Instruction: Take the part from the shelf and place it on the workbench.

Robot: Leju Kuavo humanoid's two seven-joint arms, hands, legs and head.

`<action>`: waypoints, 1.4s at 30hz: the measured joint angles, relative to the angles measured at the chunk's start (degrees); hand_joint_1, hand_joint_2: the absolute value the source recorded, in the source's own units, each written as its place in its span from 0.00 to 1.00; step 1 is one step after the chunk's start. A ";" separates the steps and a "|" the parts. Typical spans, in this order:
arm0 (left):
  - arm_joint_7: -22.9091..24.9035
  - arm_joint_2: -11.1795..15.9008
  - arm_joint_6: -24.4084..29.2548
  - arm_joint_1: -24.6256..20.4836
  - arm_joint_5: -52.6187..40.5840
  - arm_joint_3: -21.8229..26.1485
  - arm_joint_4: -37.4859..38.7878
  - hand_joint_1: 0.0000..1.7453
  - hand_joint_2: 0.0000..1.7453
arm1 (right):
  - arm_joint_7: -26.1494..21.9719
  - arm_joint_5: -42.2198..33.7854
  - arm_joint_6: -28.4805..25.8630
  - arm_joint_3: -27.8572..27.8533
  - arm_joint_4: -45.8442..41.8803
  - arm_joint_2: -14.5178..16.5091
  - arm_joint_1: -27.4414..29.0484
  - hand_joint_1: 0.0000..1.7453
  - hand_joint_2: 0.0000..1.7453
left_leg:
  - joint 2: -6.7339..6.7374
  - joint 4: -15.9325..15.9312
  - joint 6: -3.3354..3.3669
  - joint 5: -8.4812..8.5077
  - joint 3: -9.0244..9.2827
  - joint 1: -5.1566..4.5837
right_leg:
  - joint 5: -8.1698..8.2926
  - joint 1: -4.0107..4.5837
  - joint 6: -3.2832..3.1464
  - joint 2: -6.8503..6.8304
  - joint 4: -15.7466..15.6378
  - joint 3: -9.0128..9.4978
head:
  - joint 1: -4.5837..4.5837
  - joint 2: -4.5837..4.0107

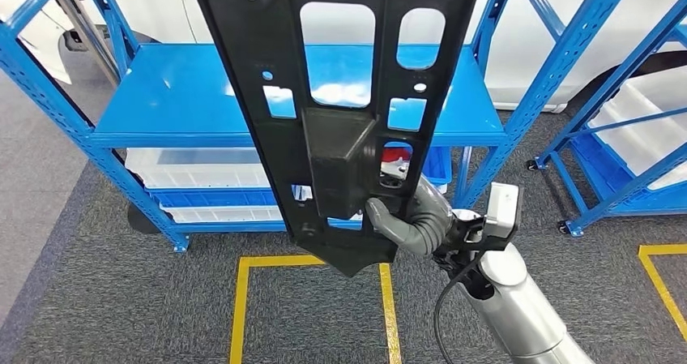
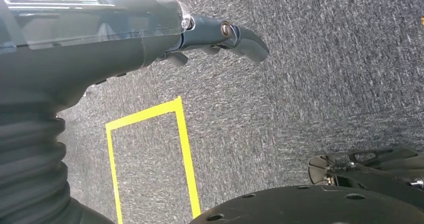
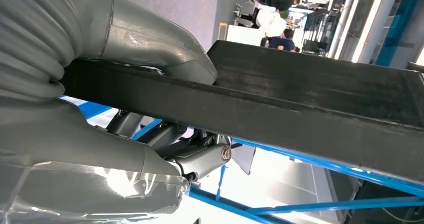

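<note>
Head view, your record: right hand (image 1: 409, 218) grips black perforated panel (image 1: 340, 96), clear of blue shelf (image 1: 162, 96); workbench placement outstanding; left hand (image 2: 220, 37) holds nothing.

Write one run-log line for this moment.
right hand: holds black perforated plastic panel | left hand: holds nothing, above floor | blue metal shelf: ahead

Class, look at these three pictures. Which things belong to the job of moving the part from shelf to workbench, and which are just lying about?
Part of the job:
- black part, held up
- right hand, gripping it
- blue shelf

Just lying about:
- white bins on the lower shelf
- yellow floor tape
- second blue rack
- left hand, holding nothing
</note>
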 joint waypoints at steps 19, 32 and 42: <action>-0.03 0.09 0.00 -0.34 0.02 0.00 0.00 0.00 1.00 | 0.00 0.00 0.01 0.00 0.00 0.02 -0.08 1.00 1.00 | -0.02 10.18 -2.71 -3.10 -4.31 -0.07 | 8.14 0.08 -2.77 -0.10 -15.74 7.35 | -0.01 0.00; 0.01 -0.04 0.00 0.05 0.00 0.00 0.00 0.00 1.00 | -0.01 0.00 0.00 -0.02 0.00 0.02 0.07 1.00 1.00 | 0.01 -0.02 -0.05 -0.38 0.41 0.10 | 0.95 -0.21 0.34 0.00 1.12 -0.82 | 0.00 0.00; -0.01 0.04 0.00 0.02 0.02 0.00 0.01 0.00 1.00 | -0.01 0.00 0.00 -0.02 0.00 0.03 -0.11 1.00 1.00 | -0.17 2.70 -2.31 -2.57 -0.54 -0.24 | 8.72 -0.22 -2.23 0.03 -15.84 6.55 | -0.01 0.00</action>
